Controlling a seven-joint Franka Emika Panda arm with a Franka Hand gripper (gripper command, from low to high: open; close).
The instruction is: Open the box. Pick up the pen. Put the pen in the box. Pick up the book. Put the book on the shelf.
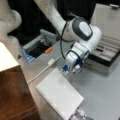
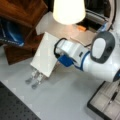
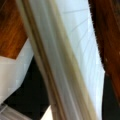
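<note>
- Here, the box [image 1: 106, 56] stands open; a dark pen [image 2: 113, 95] lies inside.
- The end effector [image 1: 70, 70] meets the book's [image 1: 58, 96] edge; its finger spread cannot be told.
- The book is not on the shelf [image 1: 13, 97].

The book [image 1: 60, 96] is white, with a row of tiny dark dots along one long edge. In a front view it looks plain creamy white [image 2: 45, 53]. The table [image 1: 100, 90] is pale grey all over. The shelf [image 1: 13, 97] is dark reddish brown wood with streaks, and its top is pale cream. The box [image 1: 106, 56] has silver-grey sides, a black rim and a beige inside. The arm [image 1: 83, 32] is white with a dark grey round cap. The gripper [image 1: 71, 70] is white with bright blue bits. A small orange thing [image 1: 48, 50] lies near the table's far edge.
</note>
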